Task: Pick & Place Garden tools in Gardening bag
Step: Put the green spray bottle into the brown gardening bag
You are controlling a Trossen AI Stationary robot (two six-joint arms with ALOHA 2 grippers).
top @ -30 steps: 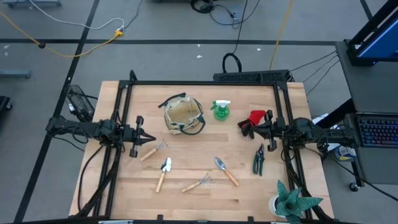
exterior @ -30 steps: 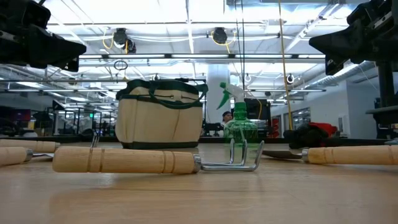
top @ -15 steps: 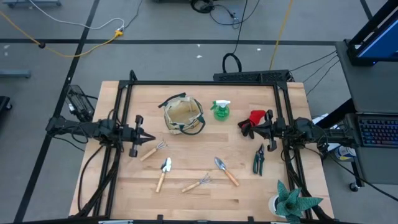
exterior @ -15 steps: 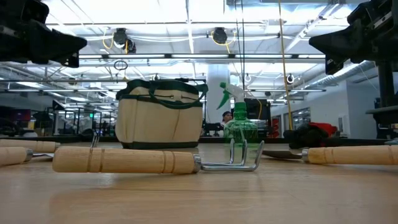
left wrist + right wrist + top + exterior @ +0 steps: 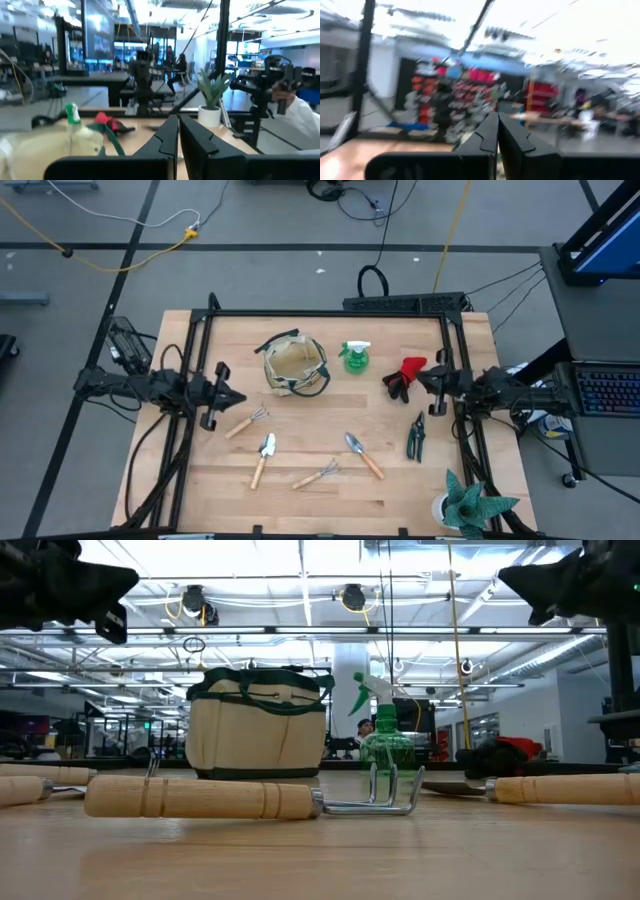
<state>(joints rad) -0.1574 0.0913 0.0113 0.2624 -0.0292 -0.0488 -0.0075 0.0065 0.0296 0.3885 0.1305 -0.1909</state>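
The tan gardening bag (image 5: pixel 295 366) stands upright on its base at the table's far middle, with the green spray bottle (image 5: pixel 354 357) upright beside it and the red glove (image 5: pixel 408 372) lying to its right. Two hand rakes (image 5: pixel 247 421) (image 5: pixel 317 474), two trowels (image 5: pixel 263 458) (image 5: pixel 363 453) and the green-handled shears (image 5: pixel 416 436) lie flat on the near half. My left gripper (image 5: pixel 238 400) is shut and empty, raised left of the bag. My right gripper (image 5: pixel 420 378) is shut and empty, raised by the glove.
A spiky green plant in a white pot (image 5: pixel 468 502) stands at the near right corner. A black frame (image 5: pixel 330 313) rims the table's far edge and sides. Bare wood lies between the bag and the near row of tools.
Both grippers have gone up, seen in the low view, and the right one has drawn back a little toward its own side of the table. Both have stayed shut. The tools and the bag have not moved.
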